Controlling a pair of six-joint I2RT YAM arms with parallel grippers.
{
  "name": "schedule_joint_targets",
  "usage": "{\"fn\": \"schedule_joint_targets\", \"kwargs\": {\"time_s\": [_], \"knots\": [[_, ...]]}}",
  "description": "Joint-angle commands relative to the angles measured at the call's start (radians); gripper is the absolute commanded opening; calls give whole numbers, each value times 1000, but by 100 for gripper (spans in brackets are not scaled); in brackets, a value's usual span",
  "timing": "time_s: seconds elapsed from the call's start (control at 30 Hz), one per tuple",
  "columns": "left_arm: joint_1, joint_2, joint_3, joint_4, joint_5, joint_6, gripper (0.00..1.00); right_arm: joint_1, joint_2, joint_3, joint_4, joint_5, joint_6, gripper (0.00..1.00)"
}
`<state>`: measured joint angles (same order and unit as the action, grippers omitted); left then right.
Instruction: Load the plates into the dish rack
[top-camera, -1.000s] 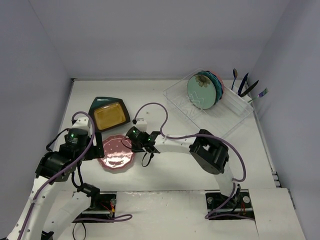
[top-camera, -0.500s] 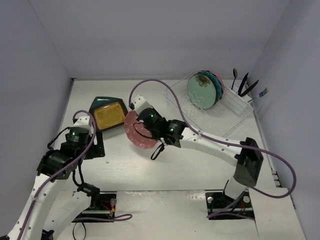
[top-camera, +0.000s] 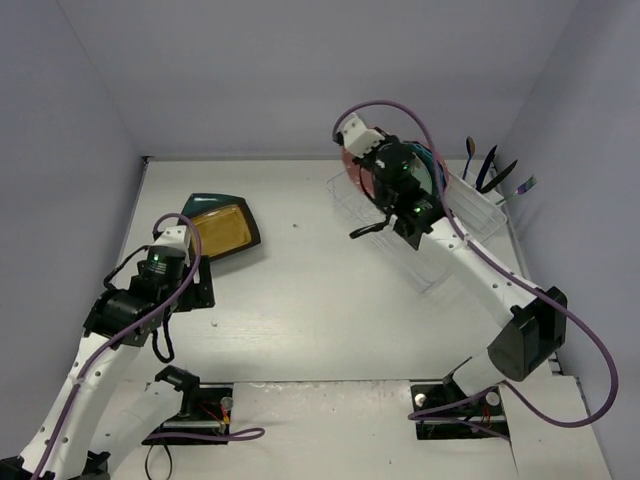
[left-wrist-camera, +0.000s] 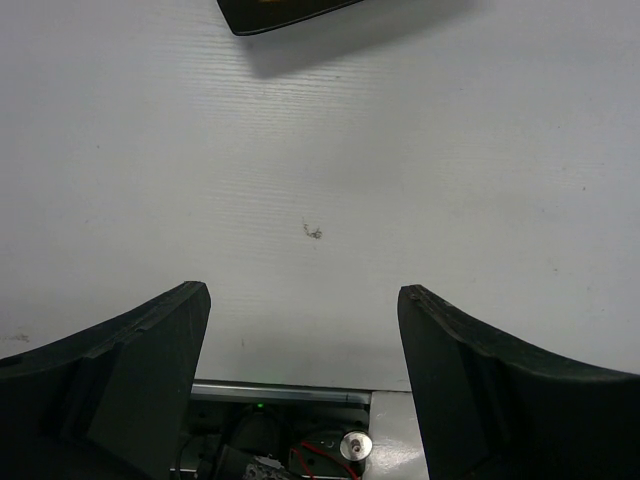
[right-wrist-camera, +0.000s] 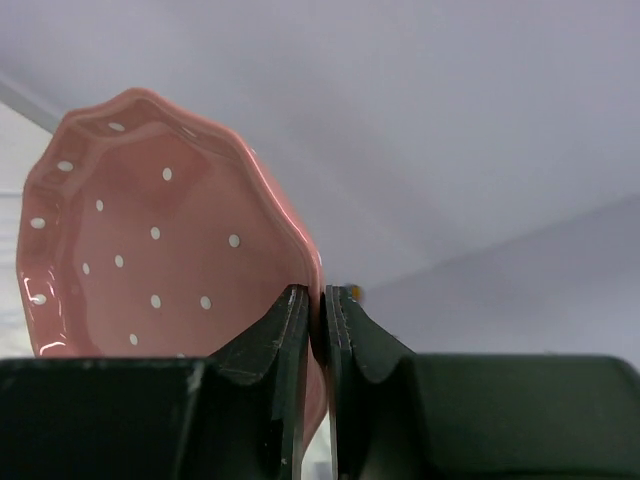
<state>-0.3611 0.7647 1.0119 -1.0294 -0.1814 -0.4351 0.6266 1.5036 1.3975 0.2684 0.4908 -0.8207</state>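
My right gripper (top-camera: 366, 172) is shut on the rim of the scalloped pink dotted plate (top-camera: 350, 166), holding it on edge in the air over the left end of the clear dish rack (top-camera: 436, 268). In the right wrist view both fingers pinch the pink plate (right-wrist-camera: 150, 250) at my right gripper (right-wrist-camera: 320, 300). A teal-blue plate (top-camera: 438, 166) stands in the rack, mostly hidden behind the arm. The mustard-yellow plate (top-camera: 220, 230) lies on the dark teal plate (top-camera: 204, 201) at the left. My left gripper (left-wrist-camera: 305, 320) is open over bare table just in front of them.
Several utensils (top-camera: 490, 170) stand in the rack's far right section. The black rim of the yellow plate (left-wrist-camera: 285, 12) shows at the top of the left wrist view. Walls close in the table at the back and both sides.
The right arm lifted the pink plate off the table near the left arm and carried it up and right to above the rack. The left arm shifted slightly.
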Motion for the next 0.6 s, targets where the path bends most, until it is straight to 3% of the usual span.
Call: {"fn": "schedule_joint_targets", "kwargs": {"time_s": [0.0, 0.57], "knots": [[-6, 25, 44, 60, -23, -11, 76, -85, -14, 87, 235, -75, -119, 0], [-6, 108, 48, 106, -56, -21, 76, -311, 182, 127, 281, -201, -107, 0]]}}
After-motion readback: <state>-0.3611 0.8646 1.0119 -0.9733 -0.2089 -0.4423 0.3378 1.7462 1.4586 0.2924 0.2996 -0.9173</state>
